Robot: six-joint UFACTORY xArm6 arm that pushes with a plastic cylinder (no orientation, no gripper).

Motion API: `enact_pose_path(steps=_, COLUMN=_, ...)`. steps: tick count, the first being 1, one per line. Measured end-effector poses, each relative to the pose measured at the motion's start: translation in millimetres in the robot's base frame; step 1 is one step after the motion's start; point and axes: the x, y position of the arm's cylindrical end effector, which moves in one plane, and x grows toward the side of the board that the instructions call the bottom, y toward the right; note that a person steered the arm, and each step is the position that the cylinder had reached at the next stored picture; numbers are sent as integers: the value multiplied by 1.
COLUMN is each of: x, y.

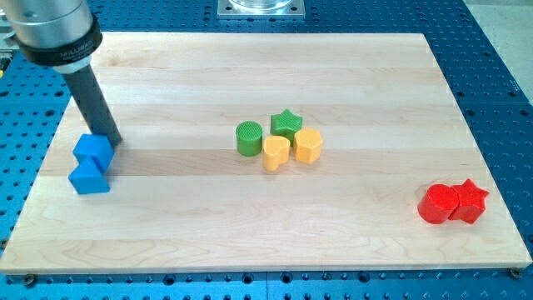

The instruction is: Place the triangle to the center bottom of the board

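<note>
A blue triangle lies near the board's left edge, at mid height. A blue cube sits just above it, touching it. The dark rod comes down from the view's top left, and my tip stands at the upper right side of the blue cube, right against it. The tip is above and to the right of the triangle, and the cube is between them.
A green cylinder, a green star, a yellow heart-like block and a yellow hexagon cluster at the board's centre. A red round block and a red star sit together at the lower right.
</note>
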Motion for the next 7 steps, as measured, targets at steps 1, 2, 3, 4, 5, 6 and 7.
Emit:
enact_pose_path(steps=1, x=31, y=0)
enact_pose_path(steps=2, x=31, y=-1)
enact_pose_path(steps=3, x=28, y=-3)
enact_pose_path(steps=4, x=2, y=-8)
enact_pose_path(steps=5, x=12, y=-28)
enact_pose_path(steps=6, x=45, y=-33)
enact_pose_path(steps=7, x=75, y=-33)
